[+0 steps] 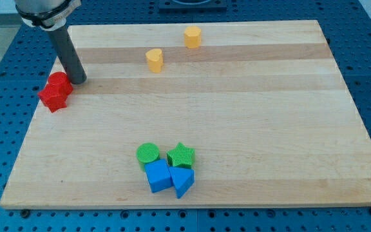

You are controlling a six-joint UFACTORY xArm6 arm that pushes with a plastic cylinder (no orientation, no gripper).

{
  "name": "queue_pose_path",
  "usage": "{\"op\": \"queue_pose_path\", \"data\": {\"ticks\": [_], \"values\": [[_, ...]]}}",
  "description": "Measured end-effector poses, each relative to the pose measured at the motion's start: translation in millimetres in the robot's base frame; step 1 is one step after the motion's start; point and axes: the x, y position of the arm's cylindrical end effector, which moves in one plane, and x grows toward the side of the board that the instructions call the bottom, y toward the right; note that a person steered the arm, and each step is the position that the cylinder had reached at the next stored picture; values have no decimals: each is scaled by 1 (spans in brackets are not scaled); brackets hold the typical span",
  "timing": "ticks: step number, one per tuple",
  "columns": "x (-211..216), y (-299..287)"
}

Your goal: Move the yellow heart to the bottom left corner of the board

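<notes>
Blue blocks (169, 178) are sitting nearest you; your rod has no pincer, and my tip (78, 81) is resting beside two red blocks (55, 91), far from the yellow heart (154, 59).

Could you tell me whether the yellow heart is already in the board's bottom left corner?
No, the yellow heart sits near the board's top edge.

The view's top cuts off the arm (44, 9); red blocks (55, 91) too merged to shape
</notes>
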Motion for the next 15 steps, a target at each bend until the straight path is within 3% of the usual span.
{"op": "queue_pose_path", "data": {"ticks": [3,4,5,6,8,10,11,12,13,15], "values": [[-17,6],[-65,28],[-104,81],[-111,158],[-30,154],[-52,159],[-21,122],[41,69],[51,69],[2,167]]}}
